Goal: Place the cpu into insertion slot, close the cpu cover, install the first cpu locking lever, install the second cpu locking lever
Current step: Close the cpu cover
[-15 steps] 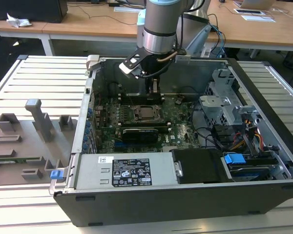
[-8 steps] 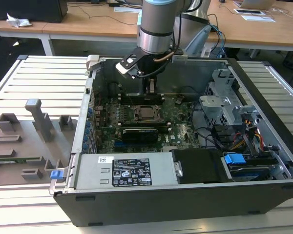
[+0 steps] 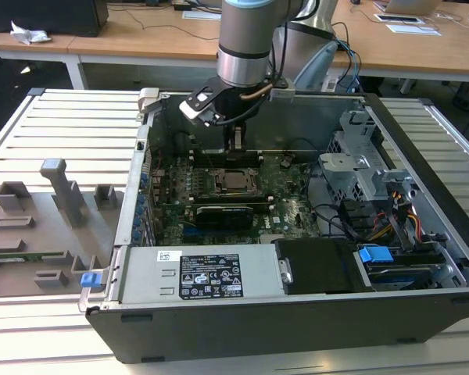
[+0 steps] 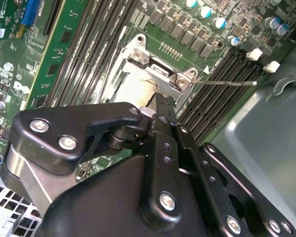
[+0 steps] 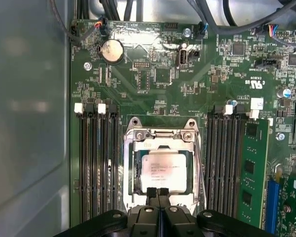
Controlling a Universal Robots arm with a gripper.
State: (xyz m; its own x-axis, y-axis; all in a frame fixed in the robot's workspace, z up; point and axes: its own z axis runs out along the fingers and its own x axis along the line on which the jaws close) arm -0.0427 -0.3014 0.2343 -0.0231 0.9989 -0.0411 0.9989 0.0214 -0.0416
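Gripper [image 5: 157, 192] — fingers pressed together, nothing seen between — sits at the cover's [image 5: 161, 143] unhinged edge; cpu [image 5: 164, 170] lies just beyond.

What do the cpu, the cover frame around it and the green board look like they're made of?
The cpu: metal top, dull silver-grey, matte, with a soft even sheen. The cpu cover: thin bare sheet metal, probably steel, brighter, with glinting stamped edges. The circuit board: green coated laminate, likely fibreglass; fine traces show through its gloss.
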